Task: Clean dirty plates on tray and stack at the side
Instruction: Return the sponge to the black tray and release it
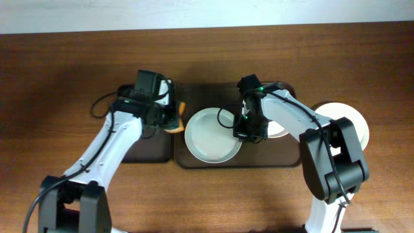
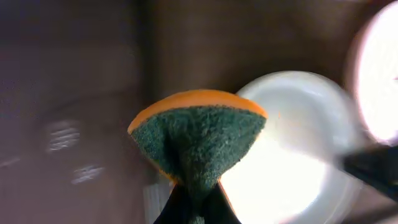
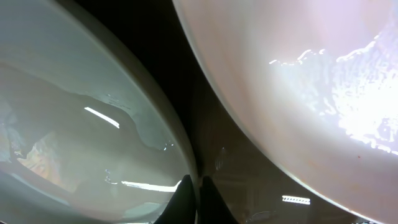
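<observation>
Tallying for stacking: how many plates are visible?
3: middle plate at the right-hand tray's left end; second plate at its right end, partly under the right arm; third plate on the table right of the tray.

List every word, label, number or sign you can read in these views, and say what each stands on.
None readable. The plates, the trays and the sponge carry no writing.
The pale smudges at the left of the left wrist view are too blurred to read as anything.
</observation>
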{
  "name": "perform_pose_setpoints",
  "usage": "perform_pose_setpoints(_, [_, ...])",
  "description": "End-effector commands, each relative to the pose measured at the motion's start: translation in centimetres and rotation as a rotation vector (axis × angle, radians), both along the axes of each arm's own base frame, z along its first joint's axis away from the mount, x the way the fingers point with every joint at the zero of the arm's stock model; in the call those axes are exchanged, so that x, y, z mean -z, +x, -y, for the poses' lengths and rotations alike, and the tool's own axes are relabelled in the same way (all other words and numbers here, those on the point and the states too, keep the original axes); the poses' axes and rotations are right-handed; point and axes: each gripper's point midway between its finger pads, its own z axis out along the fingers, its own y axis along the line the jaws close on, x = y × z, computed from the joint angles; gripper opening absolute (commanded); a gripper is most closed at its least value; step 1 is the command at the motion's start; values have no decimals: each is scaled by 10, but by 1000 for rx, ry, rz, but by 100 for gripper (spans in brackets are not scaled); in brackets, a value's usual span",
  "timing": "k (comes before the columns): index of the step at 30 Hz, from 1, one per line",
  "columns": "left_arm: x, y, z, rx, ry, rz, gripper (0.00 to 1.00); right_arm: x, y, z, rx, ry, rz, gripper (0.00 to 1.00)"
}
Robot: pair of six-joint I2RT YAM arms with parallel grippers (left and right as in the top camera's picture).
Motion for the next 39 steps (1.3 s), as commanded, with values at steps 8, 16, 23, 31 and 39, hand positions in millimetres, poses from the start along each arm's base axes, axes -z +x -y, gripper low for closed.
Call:
perform_pose_setpoints(8, [52,-5,-57,-3,243,-106,0,-2,0,3,5,-8,7,4])
perform_pose_setpoints(16, [78,-10,-58,50,272,-166,34,-2,0,3,4,-9,4,4])
perform_pose_setpoints(23, [76,4,-57,40,265,-109,67,-2,0,3,4,-9,4,4])
perform_pose_setpoints(31, [89,12,-55,40,264,-101,68,-2,0,3,5,-9,3,4])
perform_pose_setpoints(39, [92,13,-53,43,254,-100,7,-2,-1,3,5,-10,0,4])
